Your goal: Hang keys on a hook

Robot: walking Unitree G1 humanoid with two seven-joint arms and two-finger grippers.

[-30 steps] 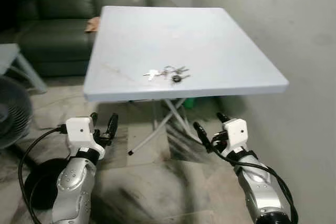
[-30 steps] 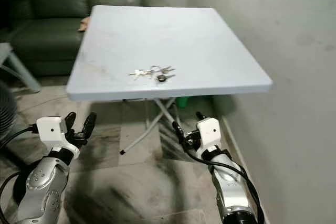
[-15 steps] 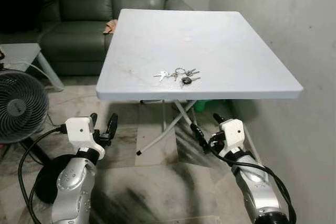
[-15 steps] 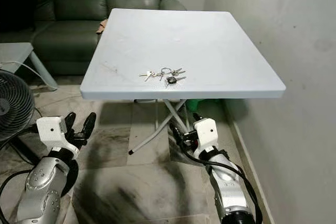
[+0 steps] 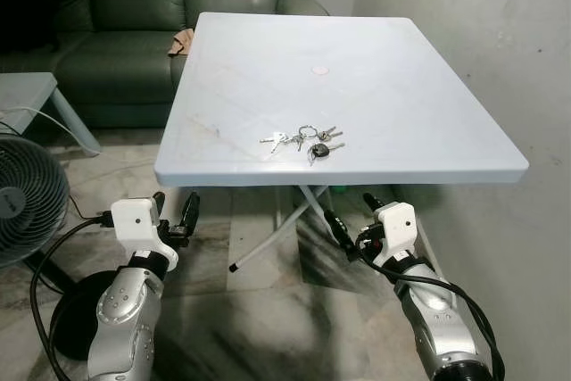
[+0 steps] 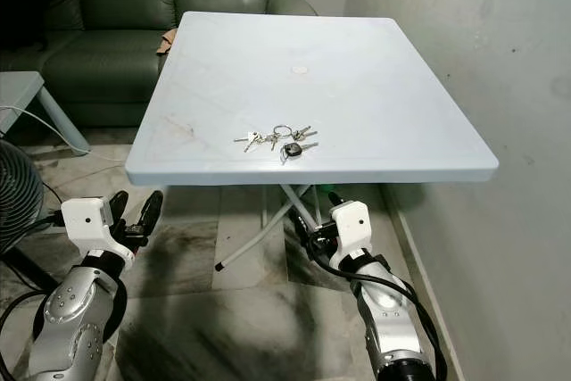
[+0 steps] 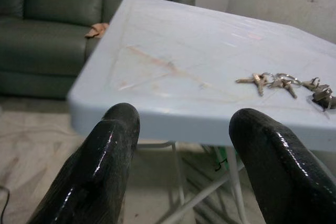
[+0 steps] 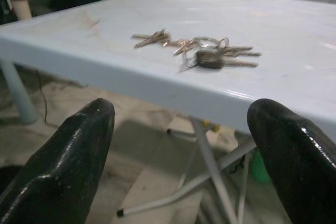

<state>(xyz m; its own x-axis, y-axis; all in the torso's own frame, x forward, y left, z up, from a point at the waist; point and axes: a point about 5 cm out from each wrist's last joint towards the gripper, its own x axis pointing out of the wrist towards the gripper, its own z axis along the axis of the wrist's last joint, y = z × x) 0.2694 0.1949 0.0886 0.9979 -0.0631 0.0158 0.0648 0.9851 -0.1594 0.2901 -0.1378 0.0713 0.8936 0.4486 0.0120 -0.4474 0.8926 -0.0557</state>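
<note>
A bunch of keys (image 5: 303,142) with a black fob lies on the pale blue folding table (image 5: 393,95), near its front edge. The same keys (image 8: 198,52) lie ahead of my right gripper and the keys (image 7: 286,84) sit off to one side of my left. My left gripper (image 5: 175,210) is open, held in front of the table's front left corner. My right gripper (image 5: 350,211) is open too, in front of the front edge, just right of the keys. Nothing is between either pair of fingers.
A dark green sofa (image 5: 134,15) stands behind the table with a small brown thing (image 5: 183,40) on its seat. A floor fan (image 5: 27,202) is at the left, a grey side table (image 5: 27,95) beyond it. A plaster wall (image 5: 482,33) runs along the right.
The camera has come closer to the table and shifted, so the table edge now sits lower and nearer. Both grippers hold the same open pose.
</note>
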